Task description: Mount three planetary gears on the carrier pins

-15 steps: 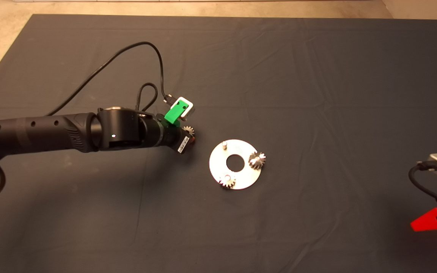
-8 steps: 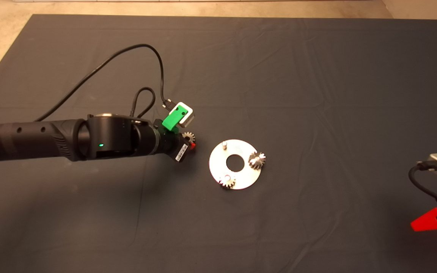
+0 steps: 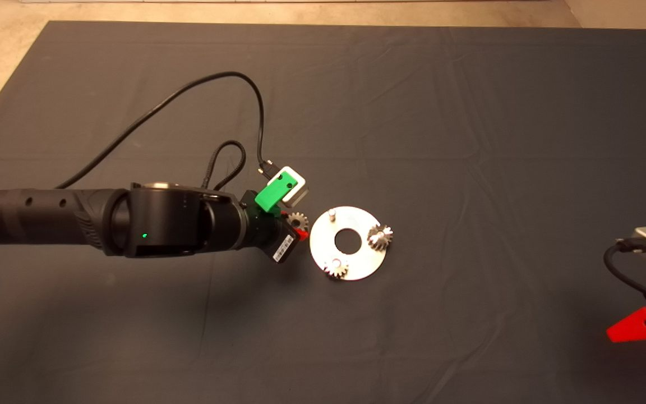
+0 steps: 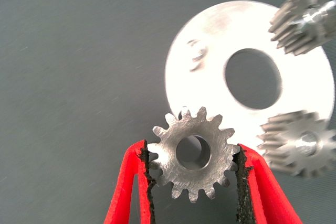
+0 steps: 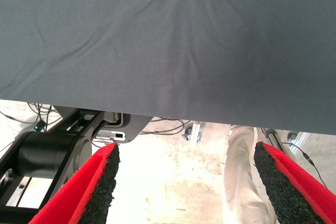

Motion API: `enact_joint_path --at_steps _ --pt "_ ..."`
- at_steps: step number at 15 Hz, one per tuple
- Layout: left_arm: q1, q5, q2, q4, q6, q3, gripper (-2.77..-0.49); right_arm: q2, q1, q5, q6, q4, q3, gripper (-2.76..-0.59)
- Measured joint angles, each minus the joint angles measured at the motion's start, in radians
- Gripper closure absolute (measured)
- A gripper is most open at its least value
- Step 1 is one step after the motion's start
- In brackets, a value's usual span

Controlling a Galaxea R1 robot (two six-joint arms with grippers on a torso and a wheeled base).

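My left gripper (image 3: 299, 223) is shut on a small silvery planetary gear (image 4: 193, 153), held flat between its two pads; it also shows in the head view as gear (image 3: 298, 219), just left of the round shiny disc (image 3: 356, 264). One bare carrier pin (image 3: 332, 214) stands at the disc's upper left, close to the held gear, and shows again as pin (image 4: 196, 54). Two gears sit on the other pins: one at the right (image 3: 380, 237) and one at the lower left (image 3: 336, 268). My right gripper (image 3: 640, 326) is parked at the lower right edge, open.
A black cable (image 3: 199, 90) loops from the left wrist over the mat behind the arm. In the right wrist view, beyond the mat's edge (image 5: 168, 111), the floor shows a person's leg (image 5: 244, 171) and part of the robot's base (image 5: 58, 153).
My left arm has carried the gear to the right and slightly toward the front, from well left of the disc to right beside its left rim. The right arm has not moved.
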Motion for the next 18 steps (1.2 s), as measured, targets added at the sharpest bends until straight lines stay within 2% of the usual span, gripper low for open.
enact_joint_path --at_steps 3,5,8,9,12,18 --pt "0.0 0.037 0.057 0.0 0.005 0.0 -0.64 0.0 0.0 0.011 0.0 0.0 0.0 -1.89" --pt "-0.007 0.052 0.063 0.0 0.012 -0.001 -0.64 0.0 0.0 0.011 0.0 0.0 0.0 -1.89" --pt "-0.032 0.09 0.06 0.0 0.013 -0.001 -0.64 0.0 0.0 0.012 0.0 0.0 0.0 -1.89" --pt "-0.038 0.096 0.06 0.0 0.014 -0.002 -0.64 0.0 0.0 0.012 0.0 0.0 0.0 -1.89" --pt "-0.047 0.094 0.075 0.0 0.014 -0.007 -0.63 0.0 0.0 0.012 0.0 0.0 0.0 -1.89" --pt "-0.047 0.092 0.154 0.0 0.015 -0.059 -0.62 0.0 0.0 0.011 0.0 0.005 0.0 -1.89"
